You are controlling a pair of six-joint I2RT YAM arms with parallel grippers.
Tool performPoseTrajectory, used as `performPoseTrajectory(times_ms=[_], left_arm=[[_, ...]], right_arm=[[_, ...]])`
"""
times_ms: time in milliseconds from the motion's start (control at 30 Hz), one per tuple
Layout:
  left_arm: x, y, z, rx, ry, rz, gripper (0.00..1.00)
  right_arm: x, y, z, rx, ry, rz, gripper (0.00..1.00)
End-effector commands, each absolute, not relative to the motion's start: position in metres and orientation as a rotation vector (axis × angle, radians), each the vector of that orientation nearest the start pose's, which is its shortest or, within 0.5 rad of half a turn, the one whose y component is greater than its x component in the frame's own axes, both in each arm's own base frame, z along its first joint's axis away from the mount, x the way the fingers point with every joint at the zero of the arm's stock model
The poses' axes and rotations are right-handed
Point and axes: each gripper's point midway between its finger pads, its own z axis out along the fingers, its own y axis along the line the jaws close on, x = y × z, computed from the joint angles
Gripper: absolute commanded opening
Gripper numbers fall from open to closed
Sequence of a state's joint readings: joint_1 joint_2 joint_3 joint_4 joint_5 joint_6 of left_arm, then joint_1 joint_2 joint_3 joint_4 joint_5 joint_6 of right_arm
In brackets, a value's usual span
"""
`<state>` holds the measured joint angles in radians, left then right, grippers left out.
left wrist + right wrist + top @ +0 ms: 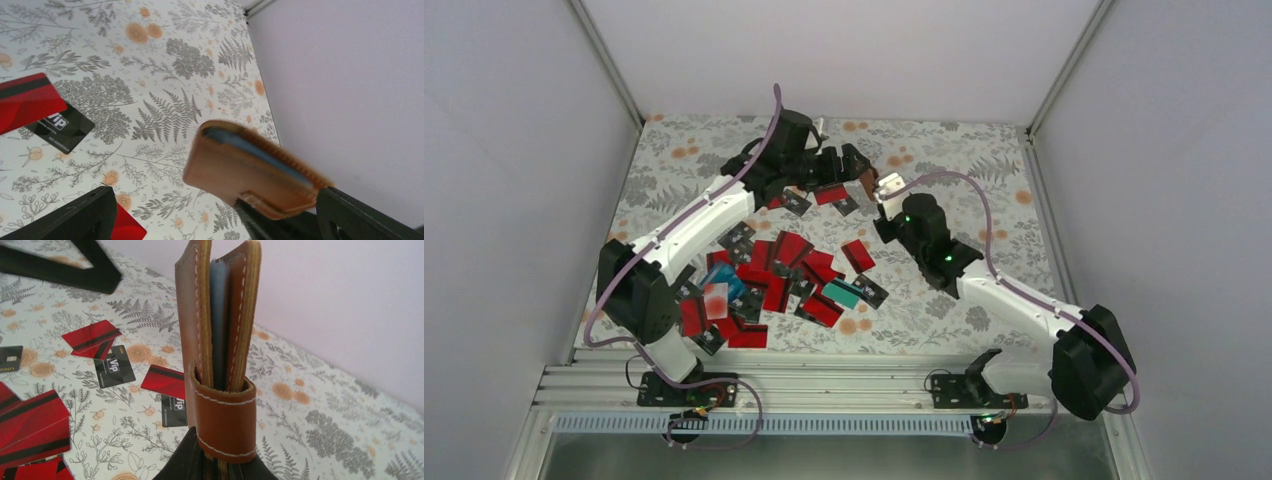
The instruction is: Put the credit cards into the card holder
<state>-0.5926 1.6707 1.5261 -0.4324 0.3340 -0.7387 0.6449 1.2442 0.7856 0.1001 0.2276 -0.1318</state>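
Note:
The brown card holder [220, 390] stands upright with my right gripper [220, 462] shut on its strapped end. A blue card [218, 315] sits between its two leaves, and its edge [255, 147] also shows in the left wrist view. My left gripper [215, 195] is open wide, with one black finger [75, 220] on each side of the card holder [240, 170] and neither touching it. In the top view both grippers meet at the far middle of the table, left gripper [842, 165] beside right gripper [876, 188]. Many red and black credit cards [774, 280] lie heaped on the table's front left part.
A red card [92, 337], a black Vip card [115, 365] and another red card [165, 380] lie on the flowered cloth just under the holder. The grey back wall [350, 75] stands close behind. The table's right part [984, 200] holds only the right arm.

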Motion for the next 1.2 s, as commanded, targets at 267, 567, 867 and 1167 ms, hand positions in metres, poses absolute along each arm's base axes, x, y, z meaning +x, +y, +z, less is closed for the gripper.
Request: performPoseTrajectory(times_ms=[267, 567, 867, 1167], left_arm=[[0.362, -0.33, 0.299, 0.023, 2.361, -1.233, 1.0], [0.362, -0.327, 0.293, -0.009, 2.371, -1.221, 0.45], [0.377, -0.315, 0.289, -0.01, 2.35, -1.159, 0.02], [0.408, -0.294, 0.298, 0.417, 2.232, -0.967, 0.02]], right_arm=[[0.344, 0.236, 0.261, -0.679, 1.569, -0.144, 0.04], [0.343, 0.251, 0.257, -0.751, 1.541, -0.239, 0.04], [0.322, 0.273, 0.253, -0.792, 1.576, -0.001, 0.37], [0.298, 0.266, 0.288, -0.68, 1.702, 0.574, 0.9]])
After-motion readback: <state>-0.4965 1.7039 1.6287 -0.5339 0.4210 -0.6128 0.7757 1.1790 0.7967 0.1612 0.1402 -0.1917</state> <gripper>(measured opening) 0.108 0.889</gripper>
